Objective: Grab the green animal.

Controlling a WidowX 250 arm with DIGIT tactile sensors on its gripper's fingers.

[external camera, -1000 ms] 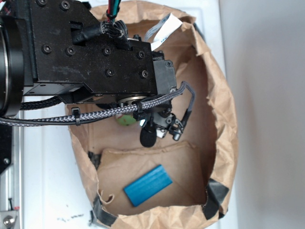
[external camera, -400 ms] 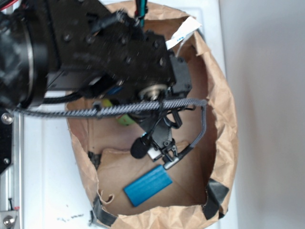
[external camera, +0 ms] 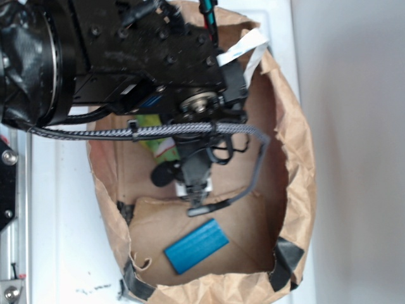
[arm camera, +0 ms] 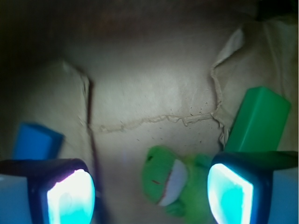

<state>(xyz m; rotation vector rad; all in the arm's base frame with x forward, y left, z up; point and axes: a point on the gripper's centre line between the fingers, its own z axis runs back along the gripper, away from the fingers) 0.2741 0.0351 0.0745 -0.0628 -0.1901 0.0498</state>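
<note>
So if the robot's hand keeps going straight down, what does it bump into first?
Probably the green block or the green animal. The hand is open, with the green animal by its right finger; depth is unclear.

In the exterior view the arm [external camera: 126, 57] hides most of the green animal [external camera: 161, 147]. In the wrist view its lower body is cut off by the bottom edge, and the green block [arm camera: 258, 121] is partly hidden behind a finger [arm camera: 238, 191].

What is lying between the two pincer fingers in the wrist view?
In the wrist view, the green animal lies between the pincer's open fingers, close to the right-hand one; the rest of the gap is bare brown paper bag.
</note>
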